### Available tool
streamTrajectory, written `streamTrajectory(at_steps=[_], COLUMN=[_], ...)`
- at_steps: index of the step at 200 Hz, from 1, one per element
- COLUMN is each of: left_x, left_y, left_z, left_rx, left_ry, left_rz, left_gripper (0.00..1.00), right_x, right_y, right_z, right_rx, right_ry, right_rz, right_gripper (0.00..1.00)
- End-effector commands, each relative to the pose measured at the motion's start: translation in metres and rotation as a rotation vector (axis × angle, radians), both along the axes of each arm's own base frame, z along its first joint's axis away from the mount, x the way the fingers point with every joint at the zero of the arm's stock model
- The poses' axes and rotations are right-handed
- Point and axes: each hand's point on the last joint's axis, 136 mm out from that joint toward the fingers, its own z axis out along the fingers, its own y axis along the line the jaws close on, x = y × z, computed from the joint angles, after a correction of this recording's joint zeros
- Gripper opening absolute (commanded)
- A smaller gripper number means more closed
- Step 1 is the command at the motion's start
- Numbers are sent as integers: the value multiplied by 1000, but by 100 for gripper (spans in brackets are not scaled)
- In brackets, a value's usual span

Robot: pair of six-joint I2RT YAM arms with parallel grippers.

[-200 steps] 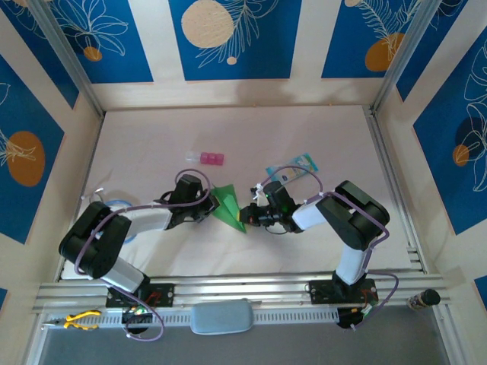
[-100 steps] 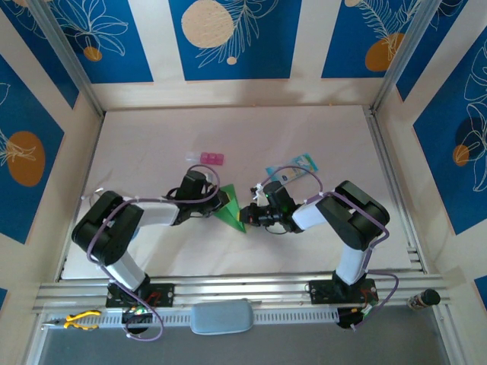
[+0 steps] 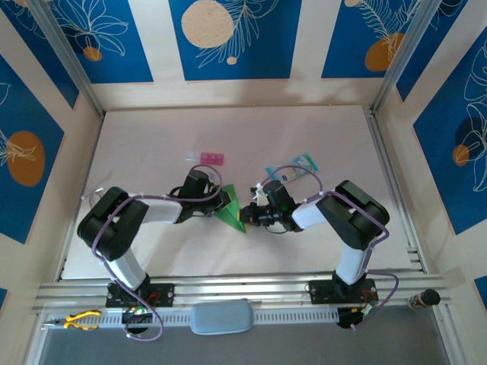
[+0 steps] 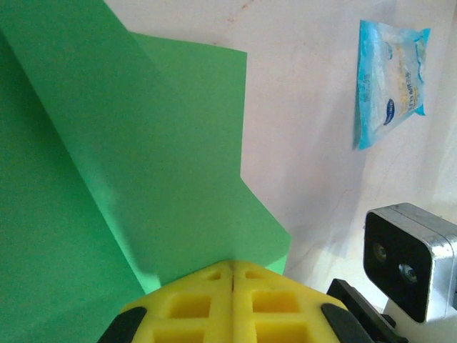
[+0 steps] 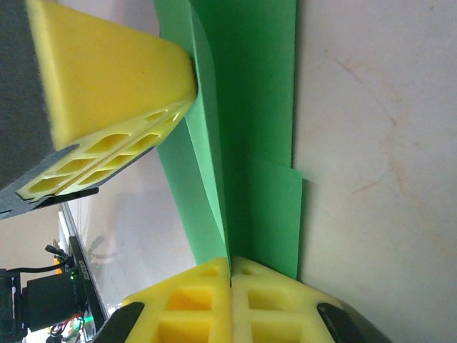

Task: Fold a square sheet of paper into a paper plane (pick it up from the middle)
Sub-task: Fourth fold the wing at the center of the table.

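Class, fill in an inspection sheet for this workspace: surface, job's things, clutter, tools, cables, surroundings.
Surface: pale table, faint reddish marks.
Job's things: green paper, partly folded with a raised ridge, lying between the two arms.
Clutter: pink block and pale blue packet, both apart from the paper.
Tools: left tool shut, tips against the paper; right tool shut on the ridge.
Cables: purple cables looped along both arms.
Surroundings: blue leaf-print panels; aluminium rail; yellow pliers below the rail.

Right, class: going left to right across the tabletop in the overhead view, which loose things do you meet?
pink block → green paper → pale blue packet
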Motion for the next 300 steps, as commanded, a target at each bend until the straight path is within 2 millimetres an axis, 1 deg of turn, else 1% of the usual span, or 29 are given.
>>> streamTrajectory(at_steps=[1,85,186,207,220,242,257,280,300], left_x=[3,6,4,1,-2,-7,-9,-10,-10], left_y=[-3,-3,-3,-3,0,6,9,9,8], left_z=[-3,-12,-24,-29,-33,-39,-41,-43,-42], left_rx=[25,44,70,87,103,137,146,145,140], left_ry=[-2,17,51,70,85,106,111,116,115], left_rz=[-5,1,-10,-24,-27,-25,-21,-20,-23], left_gripper=[5,5,5,5,5,4,4,4,4], right_x=[-11,-10,-10,-9,-8,-7,-9,-14,-20], right_y=[-8,-11,-13,-13,-12,-12,-14,-17,-17], right_z=[-22,-24,-27,-24,-19,-9,-3,-1,-3], right_rx=[-58,-58,-61,-60,-57,-62,-84,-119,-146], right_ry=[99,140,167,165,157,140,122,111,110], right_rz=[-1,-7,-7,-8,-6,1,3,14,30], right_gripper=[0,0,0,0,0,5,11,17,19])
